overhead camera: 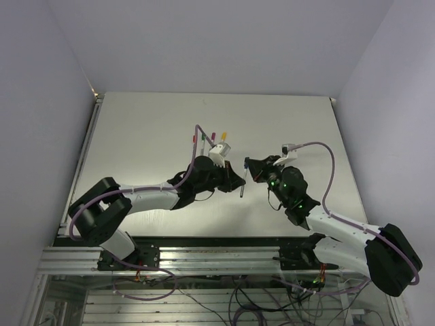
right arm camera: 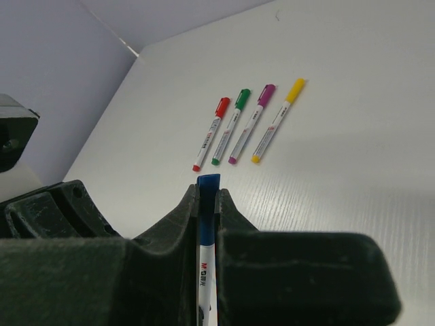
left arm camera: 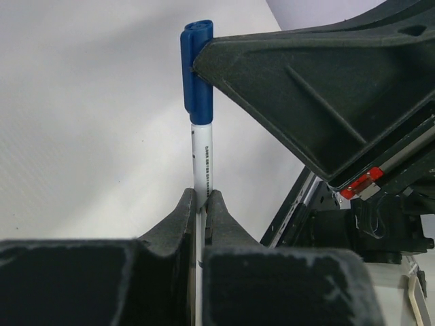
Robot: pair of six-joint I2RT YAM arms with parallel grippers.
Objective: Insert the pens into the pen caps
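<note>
The slim white-barrelled plastic pen point(left arm camera: 202, 153) is held in the air between the two arms, above the middle of the table, with the stubby blue plastic cap point(left arm camera: 197, 75) sitting over its end. The left gripper point(left arm camera: 202, 204) is clamped narrow on the barrel, low down. The right gripper point(right arm camera: 207, 195) is pinched tight on the blue cap, one black finger point(left arm camera: 306, 88) pressing its side. Whether the cap is fully seated I cannot tell.

I judge the step to be pressing cap and pen home. The push should run straight along the barrel, with both wrists on one axis, since a sideways lean could bend the thin pen or let it slide in the grip. The left hold should be firm while the right one drives.

Four capped pens point(right arm camera: 238, 125), red, green, purple and yellow, lie side by side on the pale matte table point(right arm camera: 353, 136), well apart from the grippers.
</note>
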